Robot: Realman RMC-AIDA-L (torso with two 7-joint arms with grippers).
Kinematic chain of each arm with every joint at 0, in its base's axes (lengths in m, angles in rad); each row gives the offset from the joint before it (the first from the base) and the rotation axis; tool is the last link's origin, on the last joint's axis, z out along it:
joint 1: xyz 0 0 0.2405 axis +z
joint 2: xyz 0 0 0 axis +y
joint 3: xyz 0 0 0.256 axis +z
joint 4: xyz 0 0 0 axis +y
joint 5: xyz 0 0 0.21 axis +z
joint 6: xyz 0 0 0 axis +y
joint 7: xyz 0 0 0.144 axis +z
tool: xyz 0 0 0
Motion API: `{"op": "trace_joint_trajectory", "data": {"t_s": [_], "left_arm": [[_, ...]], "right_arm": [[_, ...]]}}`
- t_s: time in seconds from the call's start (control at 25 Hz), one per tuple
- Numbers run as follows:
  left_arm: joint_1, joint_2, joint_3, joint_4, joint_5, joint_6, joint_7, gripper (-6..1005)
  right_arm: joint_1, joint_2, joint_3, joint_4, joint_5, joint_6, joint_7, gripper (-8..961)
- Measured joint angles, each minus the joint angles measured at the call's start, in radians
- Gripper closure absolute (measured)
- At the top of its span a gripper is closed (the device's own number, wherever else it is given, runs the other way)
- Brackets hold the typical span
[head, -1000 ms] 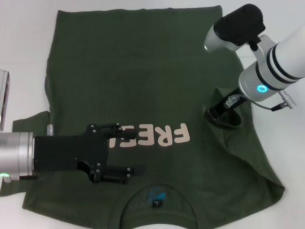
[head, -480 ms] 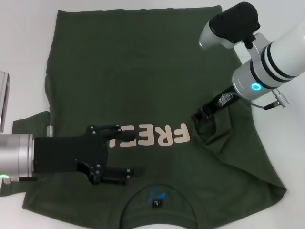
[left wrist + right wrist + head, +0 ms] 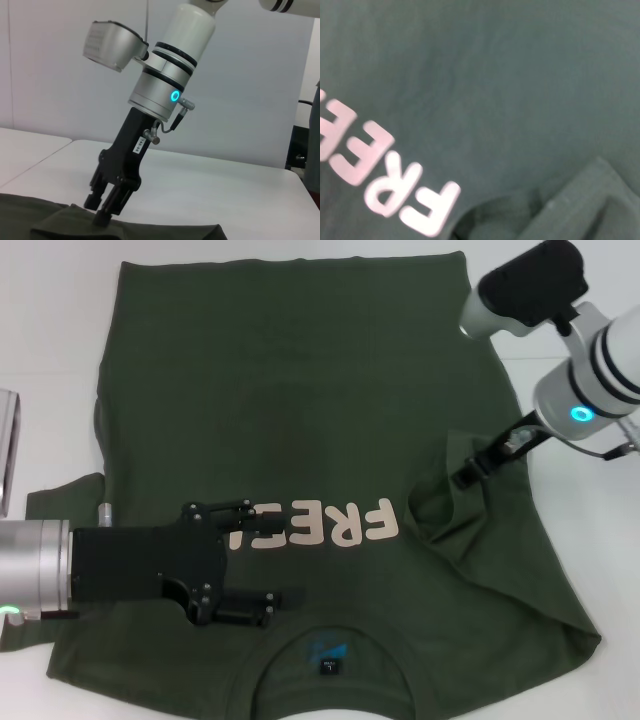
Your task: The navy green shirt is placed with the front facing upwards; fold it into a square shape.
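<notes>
White counter carries navy green shirt, front up, collar nearest robot | right claw releasing raised right sleeve, apparently after folding it inward | left claw open, hovering over lettering

The head view looks steeply down from above onto the shirt, which fills most of the picture, with white table at the edges. The left gripper reaches in from the left side, the right gripper from the upper right.

The left wrist view sits low, near cloth level, facing sideways across the table toward the right gripper and a pale wall behind it. It shares that gripper and the raised fold under its tips with the head view.

The right wrist view looks down at the shirt from very close. It shares the lettering with the head view.
</notes>
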Motion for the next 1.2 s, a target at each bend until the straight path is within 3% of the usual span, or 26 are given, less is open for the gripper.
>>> {"op": "trace_joint_trajectory", "data": {"t_s": [0.32, 0.6, 1.2], "left_arm": [[0.0, -0.001, 0.0, 0.0, 0.0, 0.0, -0.007, 139], [0.0, -0.002, 0.001, -0.001, 0.0, 0.001, -0.008, 140], [0.0, -0.002, -0.001, -0.01, 0.0, 0.0, -0.003, 140]], "right_arm": [[-0.026, -0.008, 0.04, -0.051, -0.037, -0.07, -0.012, 465], [-0.03, 0.006, 0.028, -0.057, -0.04, -0.109, -0.018, 466], [0.025, 0.014, -0.025, 0.081, -0.041, -0.009, -0.006, 472]]}}
